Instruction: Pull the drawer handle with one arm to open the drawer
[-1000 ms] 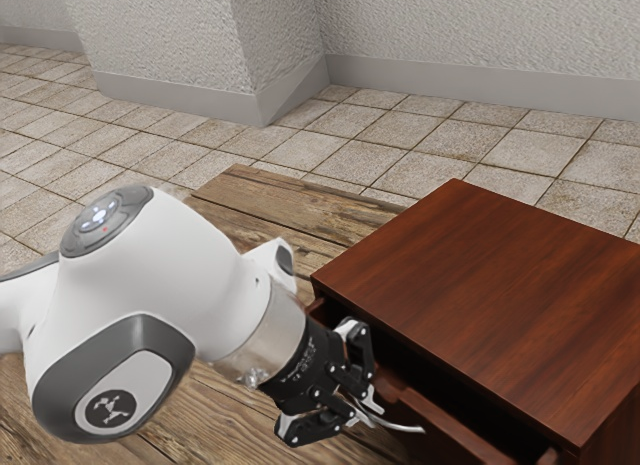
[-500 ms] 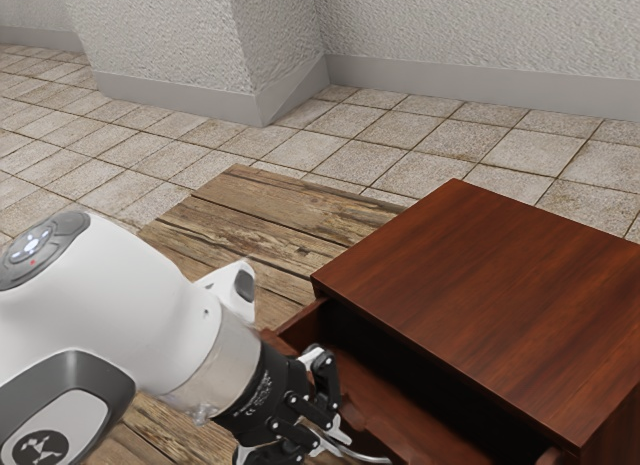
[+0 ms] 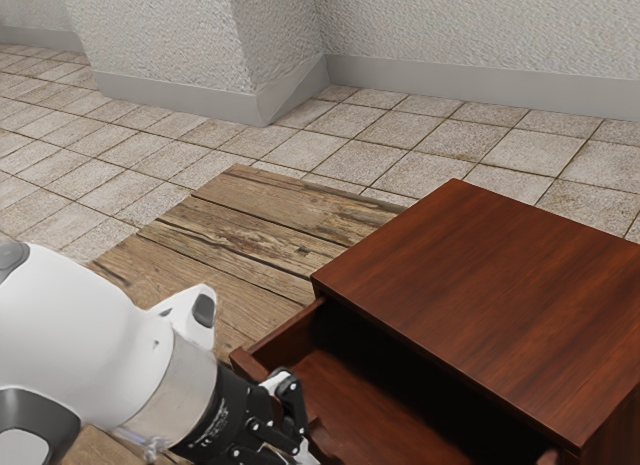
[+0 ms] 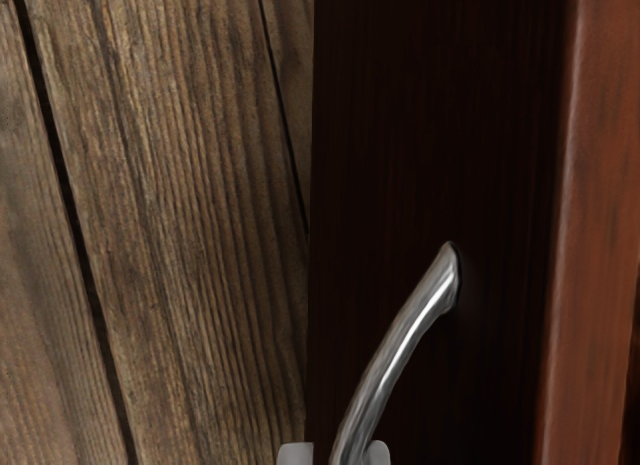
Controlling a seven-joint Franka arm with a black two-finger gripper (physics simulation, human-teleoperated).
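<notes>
A dark red wooden cabinet stands on the plank table at the exterior view's right. Its top drawer is pulled well out toward the exterior view's lower left, and its dark inside shows. My black gripper sits at the drawer's front corner, by the lower edge. In the wrist view the curved metal handle rises from the dark drawer front. Pale fingertips sit on both sides of the bar, so the gripper is shut on the handle.
The weathered plank table stretches away to the exterior view's left of the cabinet. Behind it lie a tiled floor and a rough white wall corner. My white arm fills the lower left.
My arm has drawn back toward the exterior view's lower left with the handle in the gripper. The drawer has slid from slightly ajar to well out of the cabinet.
</notes>
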